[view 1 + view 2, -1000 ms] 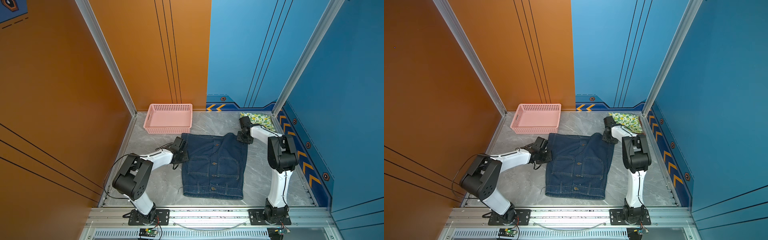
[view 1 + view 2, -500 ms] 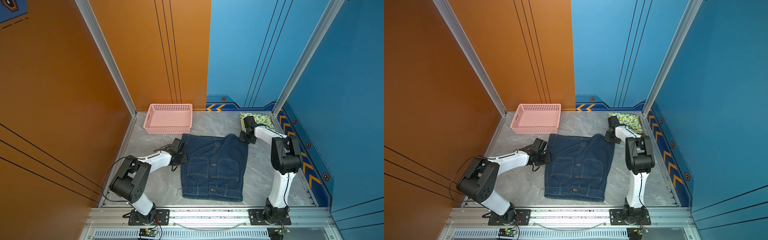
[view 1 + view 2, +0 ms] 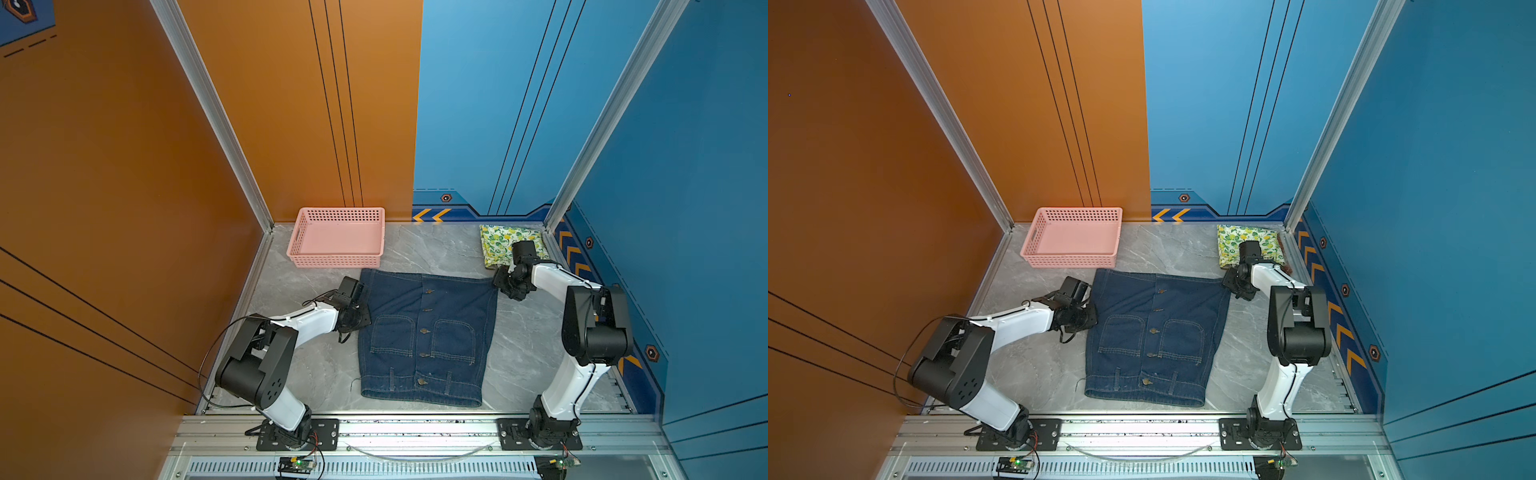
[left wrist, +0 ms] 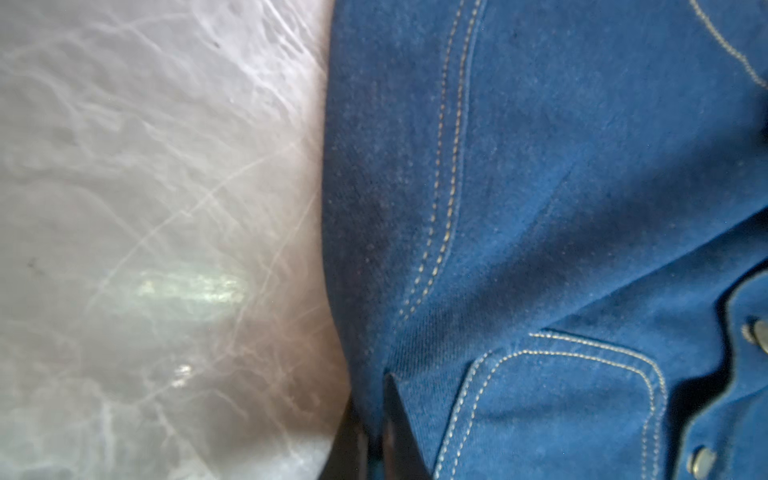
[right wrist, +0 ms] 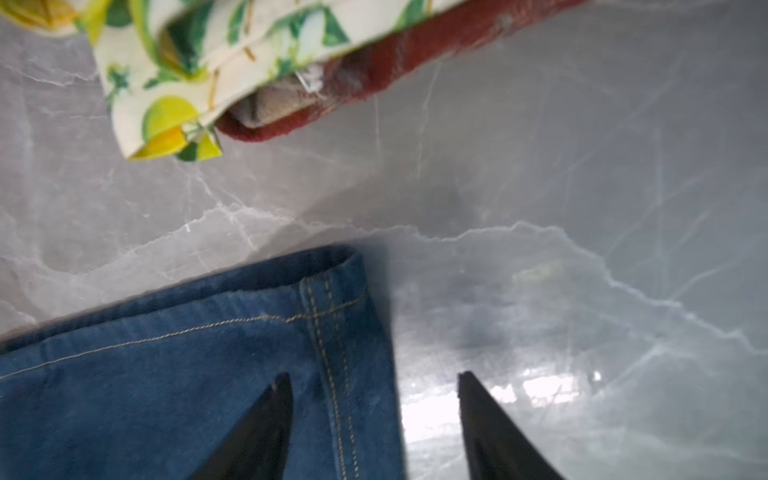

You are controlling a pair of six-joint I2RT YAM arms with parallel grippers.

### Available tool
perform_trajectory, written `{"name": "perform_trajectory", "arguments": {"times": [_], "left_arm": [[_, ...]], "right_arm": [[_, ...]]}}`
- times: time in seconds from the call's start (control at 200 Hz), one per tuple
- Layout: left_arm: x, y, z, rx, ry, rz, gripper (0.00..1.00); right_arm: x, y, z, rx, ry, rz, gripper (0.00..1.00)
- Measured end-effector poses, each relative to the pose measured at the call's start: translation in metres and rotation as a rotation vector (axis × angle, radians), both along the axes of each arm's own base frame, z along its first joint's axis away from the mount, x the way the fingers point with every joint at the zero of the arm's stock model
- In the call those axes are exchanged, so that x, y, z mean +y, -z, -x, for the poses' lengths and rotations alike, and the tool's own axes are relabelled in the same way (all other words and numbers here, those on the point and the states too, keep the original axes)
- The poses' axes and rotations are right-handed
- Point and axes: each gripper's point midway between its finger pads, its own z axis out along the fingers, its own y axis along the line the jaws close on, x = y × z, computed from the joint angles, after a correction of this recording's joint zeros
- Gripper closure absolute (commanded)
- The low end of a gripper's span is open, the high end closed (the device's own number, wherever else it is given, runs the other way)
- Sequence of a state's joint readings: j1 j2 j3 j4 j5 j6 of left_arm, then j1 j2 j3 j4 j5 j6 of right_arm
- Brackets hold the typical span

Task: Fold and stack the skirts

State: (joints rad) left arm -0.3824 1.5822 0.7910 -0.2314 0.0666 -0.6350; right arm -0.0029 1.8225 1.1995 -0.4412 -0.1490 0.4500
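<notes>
The dark blue denim skirt (image 3: 428, 332) (image 3: 1154, 332) lies spread flat mid-table, buttons up. My left gripper (image 3: 365, 319) (image 3: 1094, 320) (image 4: 372, 399) sits low at its left side edge, jaws close together with the denim edge (image 4: 498, 208) pinched between them. My right gripper (image 3: 499, 282) (image 3: 1227, 281) (image 5: 374, 376) stands open over the skirt's far right corner (image 5: 332, 299), one finger above the denim, the other above bare table. The folded lemon-print skirt (image 3: 498, 243) (image 3: 1229, 241) (image 5: 174, 62) lies on the rust-red plaid one (image 5: 395, 58) at the far right corner.
A pink perforated basket (image 3: 336, 259) (image 3: 1071, 261) stands empty at the back left, just beyond the denim. Orange and blue walls close in the grey marble table (image 3: 440, 249) on three sides. A metal rail (image 3: 415, 428) runs along the front.
My right gripper has opened and let go of the denim's far right corner, which now lies flat. The skirt's far hem has straightened. The left arm has barely moved.
</notes>
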Motion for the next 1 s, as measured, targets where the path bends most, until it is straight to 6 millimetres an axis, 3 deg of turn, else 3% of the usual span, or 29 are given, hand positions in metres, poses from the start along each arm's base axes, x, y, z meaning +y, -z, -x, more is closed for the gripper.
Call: {"name": "perform_trajectory", "arguments": {"times": [0.09, 0.245, 0.401, 0.511, 0.626, 0.846, 0.926, 1.001], "left_arm": [[0.003, -0.003, 0.004, 0.011, -0.009, -0.013, 0.45], [0.011, -0.003, 0.015, 0.043, -0.019, -0.055, 0.40], [0.017, -0.007, 0.020, 0.050, -0.029, -0.080, 0.39], [0.017, -0.013, 0.022, 0.038, -0.027, -0.086, 0.38], [0.014, -0.015, 0.024, 0.033, -0.018, -0.094, 0.38], [0.009, -0.011, 0.035, 0.046, 0.000, -0.110, 0.39], [0.007, -0.009, 0.038, 0.050, 0.005, -0.115, 0.42], [0.007, -0.006, 0.041, 0.058, 0.006, -0.120, 0.47]], "right_arm": [[0.015, -0.022, -0.001, -0.054, -0.032, -0.003, 0.23], [0.029, -0.049, 0.004, -0.129, -0.050, -0.001, 0.17], [0.020, -0.031, 0.025, -0.075, -0.021, 0.007, 0.16], [0.017, -0.014, 0.040, -0.022, -0.003, 0.006, 0.19], [0.018, -0.007, 0.043, -0.001, 0.000, 0.004, 0.24], [0.020, 0.023, 0.049, 0.083, -0.008, 0.011, 0.38], [0.020, 0.024, 0.045, 0.072, -0.007, 0.009, 0.53], [0.021, 0.026, 0.042, 0.066, -0.016, 0.011, 0.76]]}}
